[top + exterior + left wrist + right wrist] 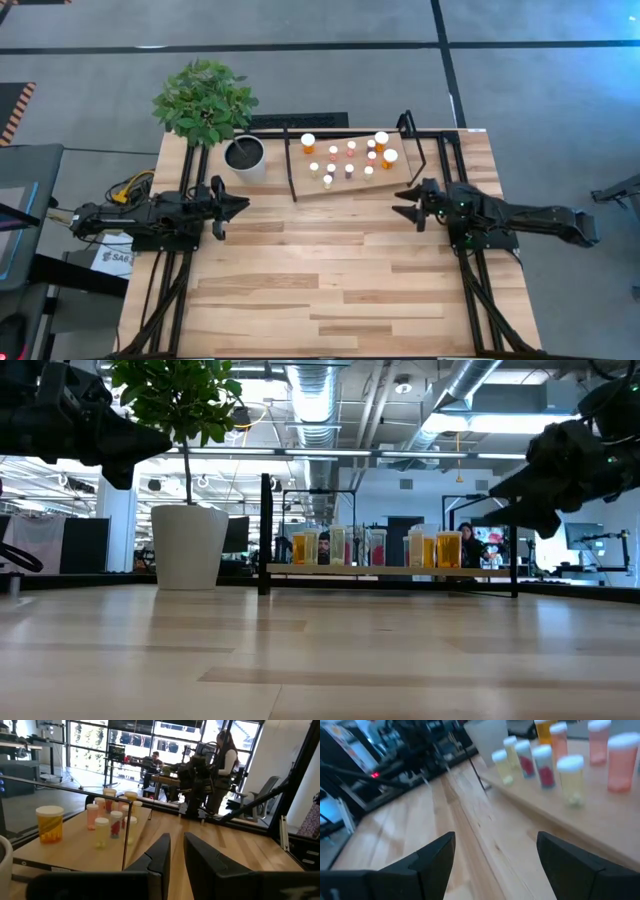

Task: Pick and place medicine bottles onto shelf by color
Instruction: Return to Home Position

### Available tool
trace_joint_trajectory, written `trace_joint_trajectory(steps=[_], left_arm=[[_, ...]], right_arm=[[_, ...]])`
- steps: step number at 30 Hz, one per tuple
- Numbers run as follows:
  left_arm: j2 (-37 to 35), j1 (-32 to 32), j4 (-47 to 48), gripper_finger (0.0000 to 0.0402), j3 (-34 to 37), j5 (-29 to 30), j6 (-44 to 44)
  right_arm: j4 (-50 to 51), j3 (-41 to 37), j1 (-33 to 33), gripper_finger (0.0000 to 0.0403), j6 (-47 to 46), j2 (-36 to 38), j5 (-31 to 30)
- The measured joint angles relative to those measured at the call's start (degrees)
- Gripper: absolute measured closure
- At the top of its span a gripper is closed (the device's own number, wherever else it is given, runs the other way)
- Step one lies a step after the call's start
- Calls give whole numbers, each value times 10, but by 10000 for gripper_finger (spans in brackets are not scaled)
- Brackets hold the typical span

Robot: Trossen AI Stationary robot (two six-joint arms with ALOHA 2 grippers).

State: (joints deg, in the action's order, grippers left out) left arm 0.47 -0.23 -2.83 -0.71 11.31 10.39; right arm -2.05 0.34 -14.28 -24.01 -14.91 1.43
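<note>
Looks finished, bar parking. No stray bottles on the light plank bench [330,290]. Hovering at either side: dark left arm [150,215], jaws narrowly parted, empty; dark right arm [520,215], jaws wide, empty. Standing on the small black-framed wooden shelf [400,180] at the far edge: all the white-capped orange, pink and pale medicine bottles [351,148].

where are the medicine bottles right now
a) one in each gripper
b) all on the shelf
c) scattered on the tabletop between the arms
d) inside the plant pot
b: in the high view every one of the medicine bottles stands on the shelf, and the wrist views show the left gripper and the right gripper holding nothing.
</note>
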Motion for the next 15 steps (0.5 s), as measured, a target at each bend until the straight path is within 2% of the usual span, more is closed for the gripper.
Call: trace_joint_trajectory(steps=[10, 15], left_arm=[[0, 0, 0, 358, 0, 0, 0], [0, 0, 0, 358, 0, 0, -1]], right_arm=[[-8, 0, 0, 102, 12, 128, 1], [-89, 0, -5, 102, 164, 148, 4]])
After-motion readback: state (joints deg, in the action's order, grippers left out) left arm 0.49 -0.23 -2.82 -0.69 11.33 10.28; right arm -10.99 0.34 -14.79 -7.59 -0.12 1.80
